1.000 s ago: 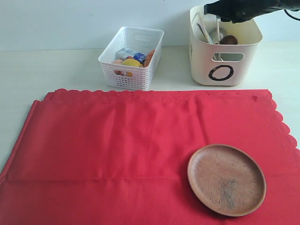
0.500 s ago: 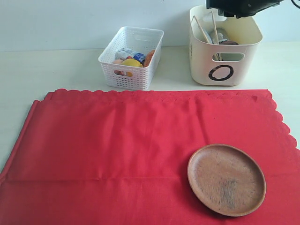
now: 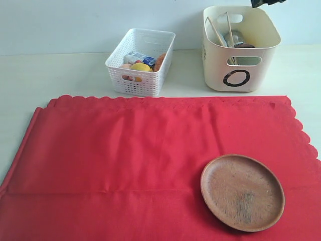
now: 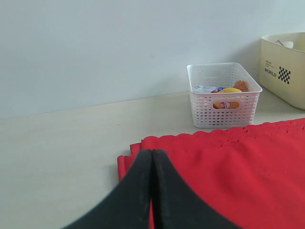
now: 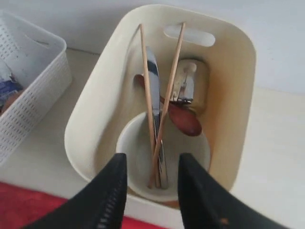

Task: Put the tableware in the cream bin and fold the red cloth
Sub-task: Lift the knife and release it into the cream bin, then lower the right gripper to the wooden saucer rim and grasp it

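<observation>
Fetching next: wooden plate (image 3: 242, 192), near right on red cloth (image 3: 125, 150); pinch the rim, lift level.
Cream bin (image 3: 220, 60): far right; chopsticks (image 5: 147, 95) and bowl (image 5: 138, 143) inside.
Right gripper (image 5: 152, 157): jaws spread, empty, above the bin.
Left gripper (image 4: 151, 152): jaws pressed together.

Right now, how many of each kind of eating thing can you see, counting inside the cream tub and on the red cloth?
bowl: 1
plate: 1
cup: 1
chopsticks: 2
knife: 1
spoon: 1
Total: 7
</observation>
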